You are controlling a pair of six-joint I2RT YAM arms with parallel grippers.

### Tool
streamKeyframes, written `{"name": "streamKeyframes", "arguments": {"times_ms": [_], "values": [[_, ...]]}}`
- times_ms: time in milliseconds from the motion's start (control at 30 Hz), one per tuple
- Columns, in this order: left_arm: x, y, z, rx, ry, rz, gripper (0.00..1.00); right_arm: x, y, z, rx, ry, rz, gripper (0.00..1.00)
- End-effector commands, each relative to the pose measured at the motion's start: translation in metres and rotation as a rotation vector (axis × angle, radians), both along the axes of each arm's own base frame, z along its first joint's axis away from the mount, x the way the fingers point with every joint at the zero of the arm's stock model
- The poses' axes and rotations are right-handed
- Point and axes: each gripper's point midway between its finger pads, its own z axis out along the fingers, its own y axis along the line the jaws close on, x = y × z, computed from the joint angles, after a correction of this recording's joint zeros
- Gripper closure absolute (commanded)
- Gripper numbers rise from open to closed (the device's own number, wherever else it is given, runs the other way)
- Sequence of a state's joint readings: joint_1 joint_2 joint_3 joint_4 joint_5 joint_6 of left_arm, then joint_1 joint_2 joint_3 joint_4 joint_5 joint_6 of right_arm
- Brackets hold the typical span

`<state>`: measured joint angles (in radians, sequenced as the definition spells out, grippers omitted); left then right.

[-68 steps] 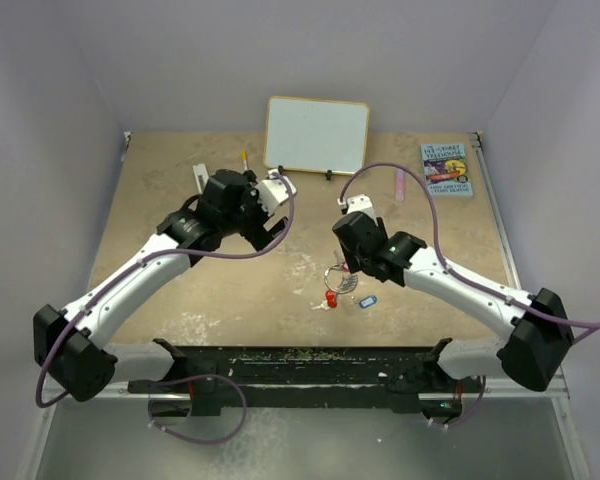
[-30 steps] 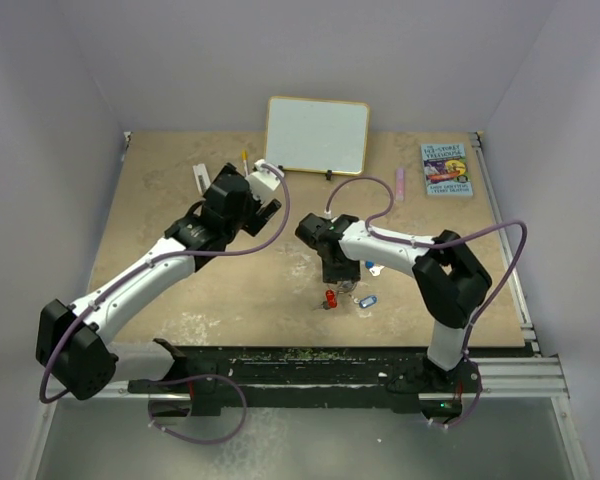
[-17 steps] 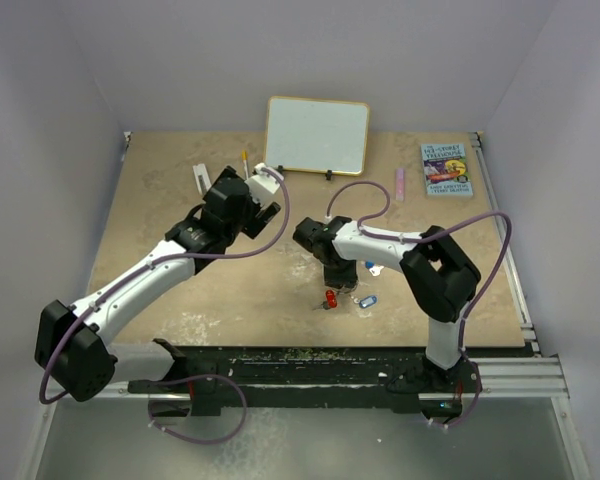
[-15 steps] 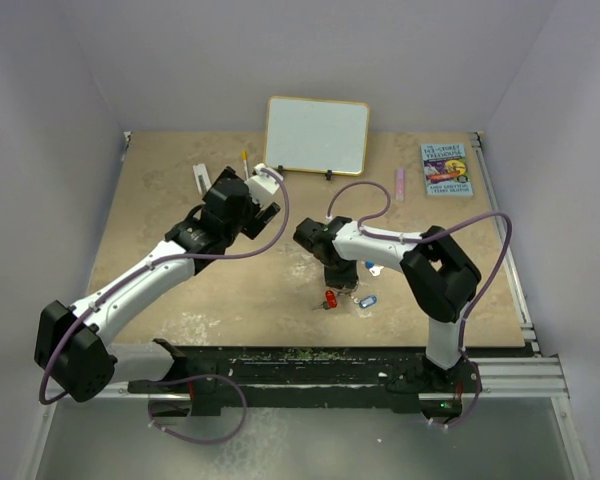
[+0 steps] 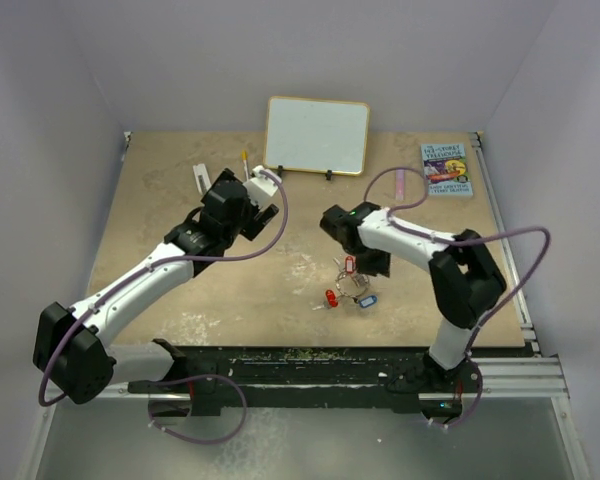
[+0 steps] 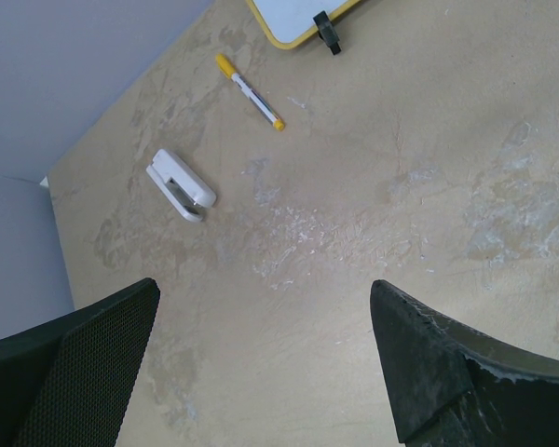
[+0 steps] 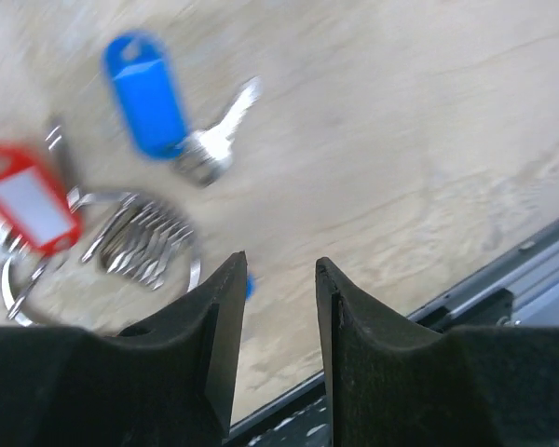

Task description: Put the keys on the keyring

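The keyring point(image 7: 135, 250) is a thin silver ring with several small silver keys bunched on it, lying on the table point(image 5: 180, 170). A red tag point(image 7: 28, 200) lies at its left and a blue-tagged key point(image 7: 140, 93) lies above it. In the top view the bunch point(image 5: 352, 282) has a red tag point(image 5: 349, 265), a loose red-headed key point(image 5: 331, 297) and a blue tag point(image 5: 367, 299) around it. My right gripper point(image 7: 275, 265) is narrowly open and empty, just beside the ring; it also shows in the top view point(image 5: 373, 264). My left gripper point(image 6: 261, 289) is wide open and empty over bare table, far left of the keys point(image 5: 263, 190).
A whiteboard point(image 5: 317, 135) stands at the back, with a yellow marker point(image 6: 249, 90) and a small white stapler-like object point(image 6: 180, 184) to its left. A book point(image 5: 446, 168) and a pink marker point(image 5: 401, 183) lie at the back right. The table's metal front rail point(image 7: 540, 251) is close to the keys.
My right arm has swung to the right, carrying its gripper from the left side of the key bunch to its upper right. The red tag now shows. The left arm has barely moved.
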<state>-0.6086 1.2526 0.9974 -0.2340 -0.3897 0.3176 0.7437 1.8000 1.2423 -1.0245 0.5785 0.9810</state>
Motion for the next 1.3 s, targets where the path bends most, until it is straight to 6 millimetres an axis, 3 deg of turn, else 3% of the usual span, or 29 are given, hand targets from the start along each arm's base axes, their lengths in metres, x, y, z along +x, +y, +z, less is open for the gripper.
{"name": "streamKeyframes", "arguments": {"times_ms": [0,100,200,300,433,700,967,1100,1267], "values": [[0.001,0.002,0.012,-0.031,-0.051,0.006,0.02,0.022,-0.075,0.069,-0.109,-0.211,-0.157,0.61],[0.000,0.002,0.009,-0.034,-0.045,0.003,0.02,0.039,-0.097,0.104,-0.071,-0.320,-0.184,0.62],[-0.001,0.001,0.008,-0.038,-0.043,-0.002,0.02,0.053,-0.092,0.117,-0.034,-0.332,-0.103,0.65],[0.000,0.001,0.006,-0.038,-0.039,0.000,0.02,0.056,-0.043,0.098,0.069,-0.285,0.083,0.66],[0.002,-0.001,0.004,-0.039,-0.033,-0.002,0.02,0.037,0.014,0.063,0.126,-0.184,0.196,0.61],[0.006,-0.003,0.005,-0.031,-0.037,-0.009,0.02,0.021,0.065,0.030,0.185,-0.096,0.306,0.64],[0.006,-0.002,0.002,-0.031,-0.030,-0.004,0.02,0.011,0.060,0.000,0.143,-0.017,0.301,0.60],[0.005,-0.003,-0.001,-0.033,-0.023,-0.011,0.02,0.006,0.049,-0.013,0.083,0.012,0.280,0.59],[0.005,-0.003,-0.004,-0.025,-0.021,-0.015,0.02,0.004,0.026,-0.016,0.029,0.011,0.188,0.59]]}}
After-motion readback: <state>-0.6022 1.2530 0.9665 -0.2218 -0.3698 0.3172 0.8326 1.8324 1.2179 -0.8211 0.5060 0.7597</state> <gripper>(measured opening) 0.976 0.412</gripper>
